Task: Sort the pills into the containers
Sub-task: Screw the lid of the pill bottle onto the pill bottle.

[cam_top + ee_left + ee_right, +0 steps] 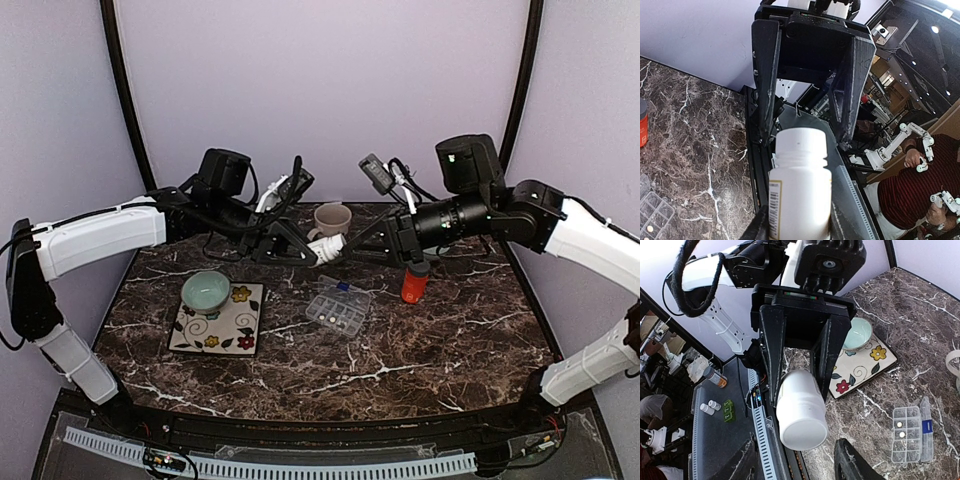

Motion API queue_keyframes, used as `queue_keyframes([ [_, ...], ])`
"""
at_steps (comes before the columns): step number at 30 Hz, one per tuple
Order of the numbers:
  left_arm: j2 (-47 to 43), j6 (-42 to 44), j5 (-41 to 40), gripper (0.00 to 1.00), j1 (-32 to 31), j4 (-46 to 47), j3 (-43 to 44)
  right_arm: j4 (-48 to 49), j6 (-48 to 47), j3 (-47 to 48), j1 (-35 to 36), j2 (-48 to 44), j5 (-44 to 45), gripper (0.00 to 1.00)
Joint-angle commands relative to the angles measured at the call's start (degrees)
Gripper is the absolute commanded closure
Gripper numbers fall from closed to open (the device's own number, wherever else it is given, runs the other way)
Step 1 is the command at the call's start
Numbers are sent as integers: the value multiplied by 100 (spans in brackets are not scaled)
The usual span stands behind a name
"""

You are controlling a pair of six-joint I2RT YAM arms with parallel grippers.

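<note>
My left gripper [300, 246] is shut on a white pill bottle [326, 250], held on its side above the table's back middle, white cap toward the right arm. In the left wrist view the bottle [800, 190] fills the space between my left gripper [800, 225]. My right gripper [797, 446] is open, its fingertips [852, 460] on either side of the cap [802, 427] with gaps showing. The clear organiser box [337, 308] lies open on the table below, with two white pills [899, 425] in its compartments [905, 432]. A pill [650, 228] also shows there in the left wrist view.
An orange bottle [414, 283] stands right of the organiser. A cream mug [332, 218] sits at the back. A pale green bowl [206, 291] rests on a flowered tile [218, 325] at the left. The marble table [420, 350] ends at a rail in front.
</note>
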Motion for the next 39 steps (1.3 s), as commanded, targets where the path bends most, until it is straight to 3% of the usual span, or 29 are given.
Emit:
queue_keyframes([
  [1,27,74,205,100,27,-83,208,259,62,265,57,85,-166,49],
  [17,108,149,296,100,25,-148,282,212,41,459,75,349,-235,55],
  [25,115,129,307,100,21,-119,287,132,35,520,90,433,-194,78],
  [39,-339,12,-459,100,14,653,21,661,1205,276,92,479,37,91],
])
